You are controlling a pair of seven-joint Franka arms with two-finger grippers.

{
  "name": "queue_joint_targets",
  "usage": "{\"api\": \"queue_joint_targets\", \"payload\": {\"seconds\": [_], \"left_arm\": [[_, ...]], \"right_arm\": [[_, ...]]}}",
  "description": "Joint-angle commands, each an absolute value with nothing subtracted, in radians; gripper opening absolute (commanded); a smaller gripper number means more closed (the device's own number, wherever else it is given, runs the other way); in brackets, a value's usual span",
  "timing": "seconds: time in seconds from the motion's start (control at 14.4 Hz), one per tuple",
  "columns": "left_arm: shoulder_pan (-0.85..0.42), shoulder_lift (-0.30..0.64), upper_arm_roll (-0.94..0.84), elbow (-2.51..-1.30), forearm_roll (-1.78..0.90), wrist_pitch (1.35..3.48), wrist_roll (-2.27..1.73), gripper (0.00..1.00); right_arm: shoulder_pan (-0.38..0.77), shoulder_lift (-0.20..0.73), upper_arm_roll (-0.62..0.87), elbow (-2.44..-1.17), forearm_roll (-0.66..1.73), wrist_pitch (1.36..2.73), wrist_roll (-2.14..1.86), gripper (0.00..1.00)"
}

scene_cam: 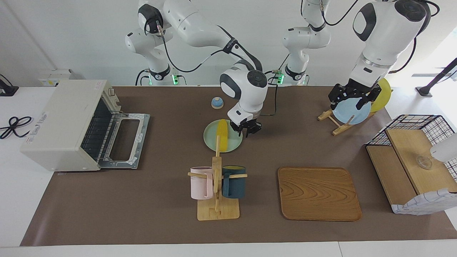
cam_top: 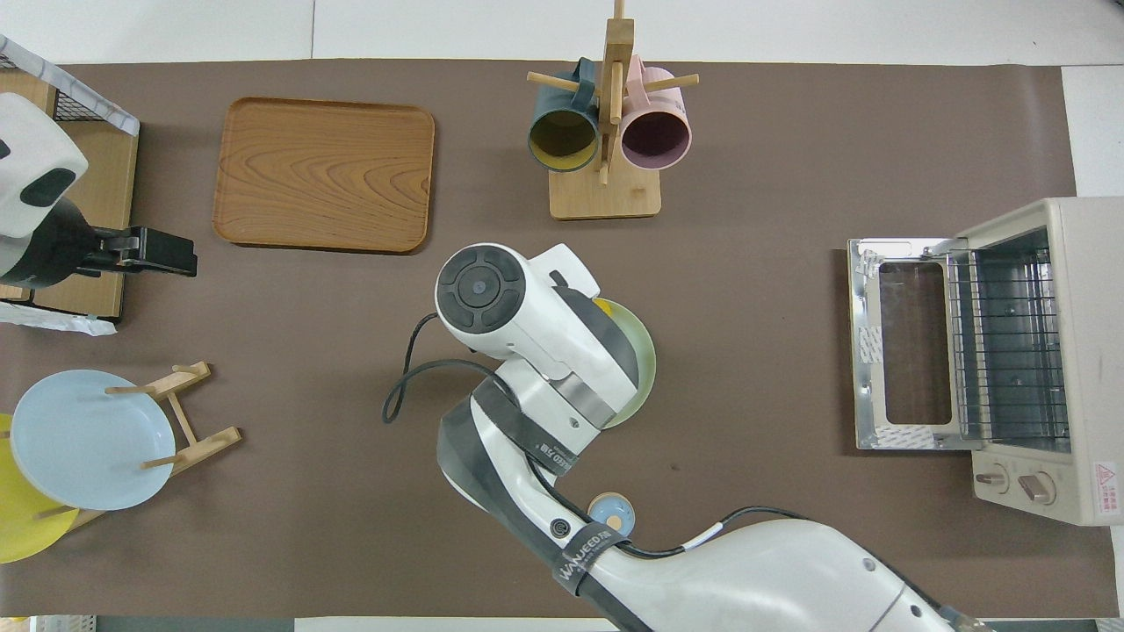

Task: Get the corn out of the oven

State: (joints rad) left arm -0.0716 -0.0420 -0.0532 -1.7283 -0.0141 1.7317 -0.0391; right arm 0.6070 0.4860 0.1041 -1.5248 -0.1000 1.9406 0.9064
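Right fingers: the right gripper hangs just over the rim of the pale green round plate, right beside the corn; its dark fingers stand slightly apart and hold nothing.
Corn: the bright yellow, smooth tapered corn cob lies flat on the green plate, mid-surface, well apart from the oven, so by the look of it the taking-out is done. In the overhead view the right arm covers all but a sliver of it.
Handling: probably light, stiff and slick, and apt to roll on its round side. The safest hold would be across the thick middle, fingers square to its length.
Oven: the boxy off-white toaster oven sits at the right arm's end of the surface, its metal-framed glass door folded down flat and its wire rack bare.
Left fingers: the left gripper waits up over the light blue plate standing in a wooden rack; its fingers are fully open.
Surroundings: a wooden mug tree with a pink mug and a dark teal mug stands farther from the robots than the green plate; a grained wooden tray lies beside it; a small blue bell sits nearer to the robots.
Surface: a matt brown mat, smooth and plain.
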Motion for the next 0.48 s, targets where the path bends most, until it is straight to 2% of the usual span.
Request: {"api": "queue_joint_targets", "payload": {"seconds": [0.0, 0.21, 0.42], "left_arm": [[-0.081, -0.055, -0.051, -1.758, -0.037, 1.762, -0.026, 1.00], [-0.139, -0.054, -0.052, -1.793, -0.072, 1.804, -0.029, 1.00], [-0.228, -0.049, -0.051, -1.847, -0.092, 1.859, -0.047, 1.00]], "right_arm": [[0.572, 0.353, 0.112, -1.566, -0.078, 1.830, 0.825, 0.32], [0.496, 0.235, 0.112, -1.569, -0.075, 1.666, 0.691, 0.34], [0.392, 0.163, 0.112, -1.571, -0.061, 1.557, 0.540, 0.35]]}}
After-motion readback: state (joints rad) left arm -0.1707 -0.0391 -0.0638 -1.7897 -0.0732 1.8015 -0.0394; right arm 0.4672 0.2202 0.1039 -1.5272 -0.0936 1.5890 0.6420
